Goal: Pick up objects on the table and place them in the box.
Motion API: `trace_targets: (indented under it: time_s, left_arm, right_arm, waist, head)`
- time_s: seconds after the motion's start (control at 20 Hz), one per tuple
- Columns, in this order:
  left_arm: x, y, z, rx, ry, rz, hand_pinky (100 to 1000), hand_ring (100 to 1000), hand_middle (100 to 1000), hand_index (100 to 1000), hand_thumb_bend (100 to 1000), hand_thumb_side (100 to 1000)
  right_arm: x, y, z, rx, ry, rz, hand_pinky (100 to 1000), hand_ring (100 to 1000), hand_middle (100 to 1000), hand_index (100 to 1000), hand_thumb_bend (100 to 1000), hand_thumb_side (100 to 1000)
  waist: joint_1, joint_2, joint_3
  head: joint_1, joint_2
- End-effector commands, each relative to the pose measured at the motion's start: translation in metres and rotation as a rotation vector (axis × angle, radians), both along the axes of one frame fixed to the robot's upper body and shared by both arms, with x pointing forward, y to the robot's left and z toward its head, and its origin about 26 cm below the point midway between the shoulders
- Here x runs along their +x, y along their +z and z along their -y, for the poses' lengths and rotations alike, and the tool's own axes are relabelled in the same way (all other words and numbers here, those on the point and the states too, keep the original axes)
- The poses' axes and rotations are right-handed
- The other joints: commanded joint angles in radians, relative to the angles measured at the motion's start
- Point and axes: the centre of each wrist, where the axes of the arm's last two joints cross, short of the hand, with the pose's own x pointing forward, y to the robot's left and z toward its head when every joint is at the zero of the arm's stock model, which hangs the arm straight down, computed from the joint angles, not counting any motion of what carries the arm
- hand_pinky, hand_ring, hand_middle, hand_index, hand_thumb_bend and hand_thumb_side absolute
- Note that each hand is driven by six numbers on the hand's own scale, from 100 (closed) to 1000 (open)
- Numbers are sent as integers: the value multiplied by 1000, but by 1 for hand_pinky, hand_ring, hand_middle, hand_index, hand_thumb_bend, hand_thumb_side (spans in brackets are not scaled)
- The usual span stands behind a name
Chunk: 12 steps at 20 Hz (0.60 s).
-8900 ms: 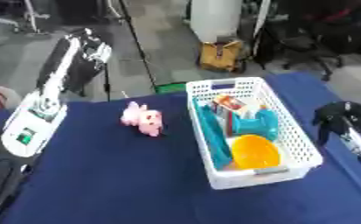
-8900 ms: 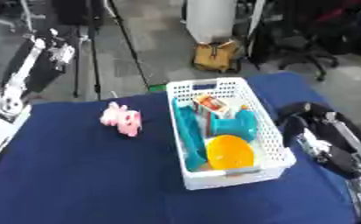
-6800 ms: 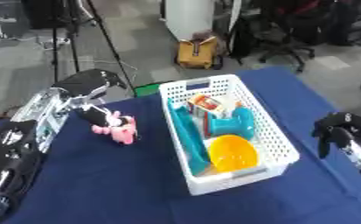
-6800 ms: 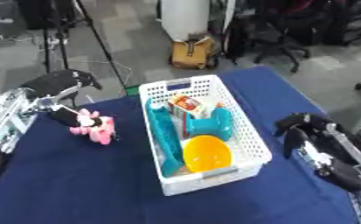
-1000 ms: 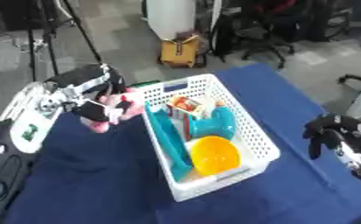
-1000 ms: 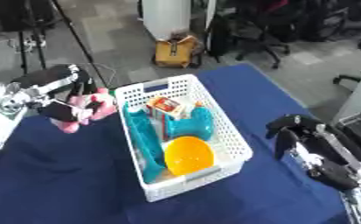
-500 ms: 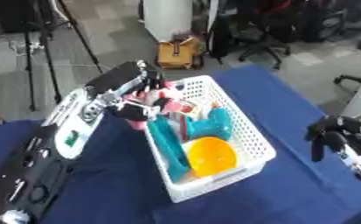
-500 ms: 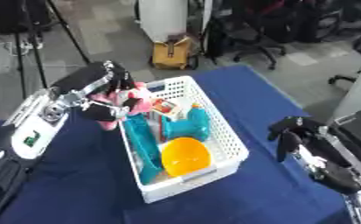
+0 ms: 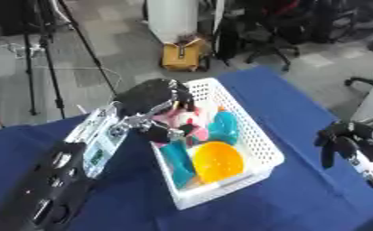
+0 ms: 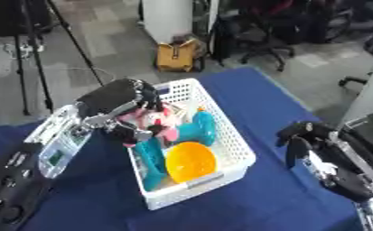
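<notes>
We see the desk (image 9: 300, 103) covered in a dark blue cloth, matt and smooth. The box (image 9: 262, 143) looks like white plastic, its walls a lattice of small holes with a slight sheen. Inside it, the orange bowl (image 9: 217, 161) appears as smooth, glossy plastic, and the teal piece (image 10: 198, 129) beside it has the same smooth plastic look. The pink toy (image 10: 159, 122) looks soft and matt, like plush. The left hand (image 9: 154, 97) shows matt black casing, its forearm carrying pale grey, metal-looking panels. The right hand (image 10: 308, 140) is matt black too. The floor (image 9: 102, 45) behind is dull grey.
</notes>
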Motion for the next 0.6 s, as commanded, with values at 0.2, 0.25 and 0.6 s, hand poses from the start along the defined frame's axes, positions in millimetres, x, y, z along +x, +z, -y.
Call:
trace_targets:
  time_s: [0.2, 0.25, 0.6]
  left_arm:
    - [0, 1, -1, -18, -62, 36, 802, 886, 938, 906, 648, 844]
    - [1, 1, -2, -42, -67, 37, 802, 886, 938, 906, 648, 844]
    - [-10, 20, -24, -594, -155, 92, 732, 826, 861, 837, 584, 582]
  right_arm:
    - [-1, 9, 2, -8, 5, 28, 346, 373, 559, 720, 100, 548]
    - [-1, 8, 2, -8, 6, 28, 346, 373, 559, 720, 100, 548]
    - [-2, 6, 5, -3, -6, 23, 347, 373, 559, 720, 100, 549]
  waist:
    - [-11, -15, 2]
    - [-11, -15, 2]
    - [-23, -18, 23]
  head:
    - [-7, -5]
    - [-7, -5]
    - [-22, 3]
